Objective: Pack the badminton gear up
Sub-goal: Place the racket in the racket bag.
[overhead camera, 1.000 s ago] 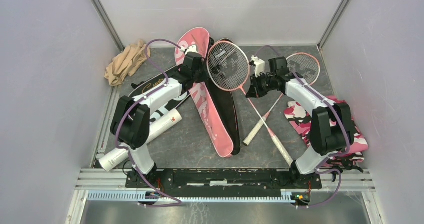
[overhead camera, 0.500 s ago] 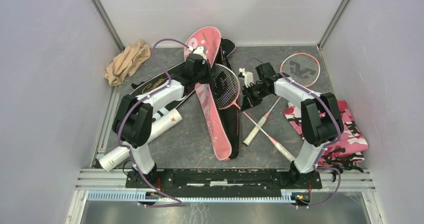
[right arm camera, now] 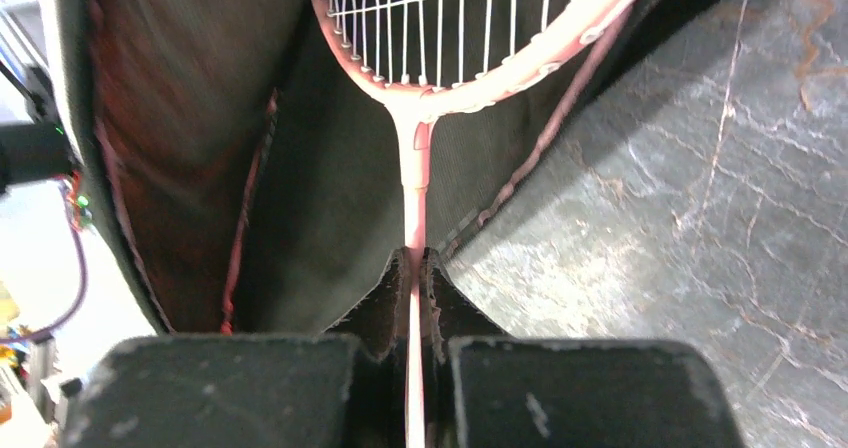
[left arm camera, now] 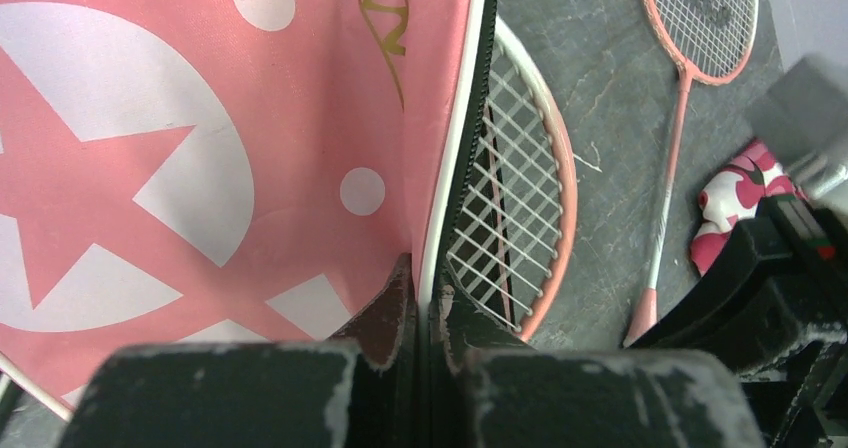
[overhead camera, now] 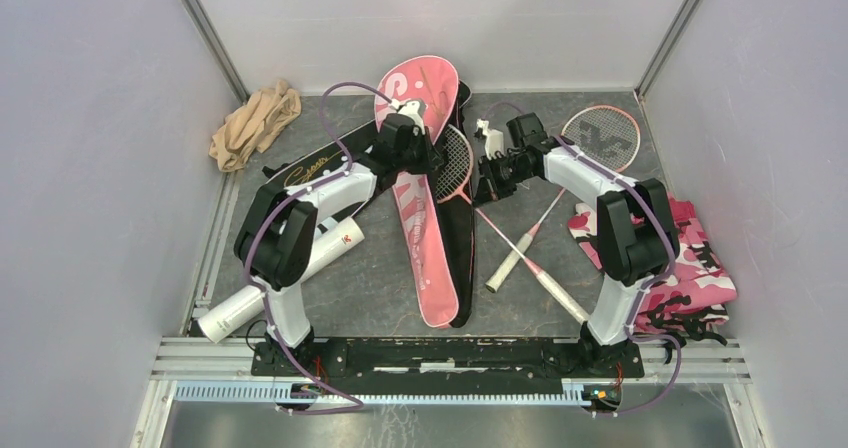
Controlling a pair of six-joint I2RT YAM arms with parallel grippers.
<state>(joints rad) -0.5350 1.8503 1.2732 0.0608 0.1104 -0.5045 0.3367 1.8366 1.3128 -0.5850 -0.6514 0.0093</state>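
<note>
The pink bag (overhead camera: 418,230) lies lengthwise mid-table, its top flap lifted. My left gripper (overhead camera: 412,144) is shut on the flap's white-piped edge (left arm camera: 455,168). One pink-framed racket (overhead camera: 456,164) has its head partly inside the bag's black opening (right arm camera: 200,148). My right gripper (overhead camera: 484,182) is shut on that racket's thin pink shaft (right arm camera: 412,183), just below the head (right arm camera: 470,28). In the left wrist view the strung head (left arm camera: 520,198) shows under the flap. A second racket (overhead camera: 601,136) lies flat at the back right. The white tube (overhead camera: 290,273) lies at the left.
A black bag with gold lettering (overhead camera: 305,173) lies under my left arm. Beige cloth (overhead camera: 255,123) sits in the back left corner. Pink camouflage cloth (overhead camera: 692,258) lies at the right edge by my right arm. Grey walls enclose the table.
My right gripper has carried the racket leftward, and its head has gone further into the bag's mouth. My left gripper has shifted right with the flap.
</note>
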